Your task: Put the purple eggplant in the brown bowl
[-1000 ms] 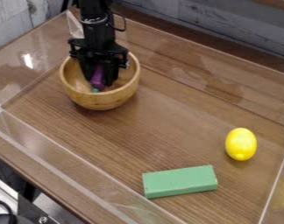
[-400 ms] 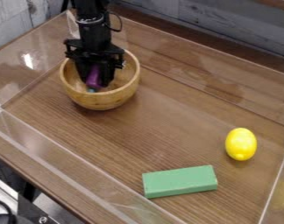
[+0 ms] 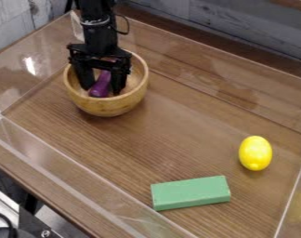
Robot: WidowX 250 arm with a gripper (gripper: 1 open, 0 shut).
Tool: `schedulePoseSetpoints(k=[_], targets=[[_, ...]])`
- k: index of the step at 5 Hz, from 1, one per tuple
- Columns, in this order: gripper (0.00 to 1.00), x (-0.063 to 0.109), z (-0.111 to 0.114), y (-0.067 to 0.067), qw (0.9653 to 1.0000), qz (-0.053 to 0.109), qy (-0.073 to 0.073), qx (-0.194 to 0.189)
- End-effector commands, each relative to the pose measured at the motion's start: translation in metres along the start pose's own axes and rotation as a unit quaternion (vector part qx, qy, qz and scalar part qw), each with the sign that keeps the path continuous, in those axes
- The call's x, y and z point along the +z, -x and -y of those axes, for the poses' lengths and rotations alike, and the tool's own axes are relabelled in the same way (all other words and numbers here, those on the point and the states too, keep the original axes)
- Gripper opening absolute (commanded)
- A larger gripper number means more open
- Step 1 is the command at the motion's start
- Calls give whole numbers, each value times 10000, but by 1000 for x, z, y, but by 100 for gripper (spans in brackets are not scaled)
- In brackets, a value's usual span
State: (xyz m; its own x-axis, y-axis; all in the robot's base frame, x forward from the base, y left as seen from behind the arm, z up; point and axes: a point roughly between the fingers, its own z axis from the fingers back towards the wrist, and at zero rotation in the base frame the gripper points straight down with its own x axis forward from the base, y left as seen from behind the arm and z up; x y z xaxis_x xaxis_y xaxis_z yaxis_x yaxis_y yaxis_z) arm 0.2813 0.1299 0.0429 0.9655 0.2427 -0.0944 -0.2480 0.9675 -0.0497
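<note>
Over at the far left of the desk (image 3: 178, 112) sits the brown bowl (image 3: 106, 96), a thick-walled wooden one with the grain showing on its outer side. Inside it lies the purple eggplant (image 3: 102, 85), down in the hollow and leaning a little toward the near wall; only its glossy purple body shows, and I cannot make out the stem end from here. Nothing else is in the bowl apart from the lower part of the robot's tool.

The tool (image 3: 99, 78) hangs straight down from the black arm into the bowl's mouth. Its two dark fingers (image 3: 83, 74) stand spread wide, one on each side of the eggplant, reaching nearly to the bowl's inner walls. There is a gap between each finger and the purple body, so the tool is parted and has hold of nothing; the eggplant rests on the bowl's floor by its own weight.

The rest of the desk is brown wood-grain with clear, shiny panels around its edges. A yellow lemon (image 3: 255, 152) lies well apart from the bowl, near the right edge. A green rectangular block (image 3: 190, 192) lies flat toward the front, nearer me than the lemon and also well away from the bowl. Neither of these two is in any container; both sit directly on the desk surface.
</note>
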Motion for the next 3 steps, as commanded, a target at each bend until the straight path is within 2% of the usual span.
schedulePoseSetpoints(k=[1,2,3], targets=[[0,27,0,-7,9992,397,-55,59],[0,30,2,-7,9992,382,-23,85],[100,40,4,-5,9991,407,27,105]])
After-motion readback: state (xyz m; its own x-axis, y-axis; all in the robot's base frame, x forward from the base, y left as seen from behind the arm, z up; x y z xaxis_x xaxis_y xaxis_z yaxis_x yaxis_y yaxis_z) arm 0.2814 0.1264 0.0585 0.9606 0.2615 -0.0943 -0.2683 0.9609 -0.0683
